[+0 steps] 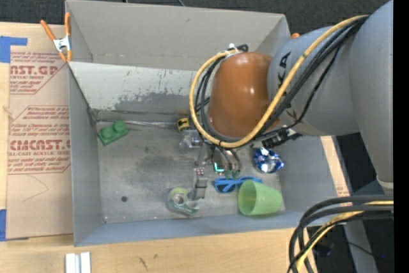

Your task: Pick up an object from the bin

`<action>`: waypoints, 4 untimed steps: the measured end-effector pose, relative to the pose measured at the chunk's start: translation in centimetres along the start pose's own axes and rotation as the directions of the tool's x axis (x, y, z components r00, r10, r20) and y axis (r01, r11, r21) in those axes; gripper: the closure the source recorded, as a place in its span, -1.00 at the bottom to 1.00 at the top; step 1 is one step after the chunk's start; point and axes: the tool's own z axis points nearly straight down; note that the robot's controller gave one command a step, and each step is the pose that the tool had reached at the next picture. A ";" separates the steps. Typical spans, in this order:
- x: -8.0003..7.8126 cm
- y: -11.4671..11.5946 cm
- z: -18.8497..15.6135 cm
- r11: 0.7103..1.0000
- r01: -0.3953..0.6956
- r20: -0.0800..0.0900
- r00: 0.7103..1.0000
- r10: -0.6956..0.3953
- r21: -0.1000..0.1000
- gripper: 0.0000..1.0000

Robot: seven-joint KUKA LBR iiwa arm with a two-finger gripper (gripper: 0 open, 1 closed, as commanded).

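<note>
My gripper (200, 186) reaches down below the arm's orange cover to the bin floor near the front wall. Its tip is at the right edge of a clear, greenish ring-shaped thing (181, 200) lying by the front wall; I cannot tell whether they touch. Just right of the gripper lies a flat blue piece (227, 185). A light green cup (259, 199) lies on its side beyond it.
A blue and white crumpled thing (268, 161) lies near the right wall, partly under the arm. A green toy brick (112, 132) sits at the back left. A small yellow bit (183, 119) shows by the back wall.
</note>
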 end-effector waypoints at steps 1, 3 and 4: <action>2.3 -1.7 7.8 0.989 0.146 0.006 0.989 -0.146 0.001 -1.00; 2.3 0.7 7.3 0.995 0.100 0.017 0.995 -0.100 -0.002 1.00; -0.2 -1.3 -15.3 0.998 0.064 0.018 0.998 -0.063 0.000 1.00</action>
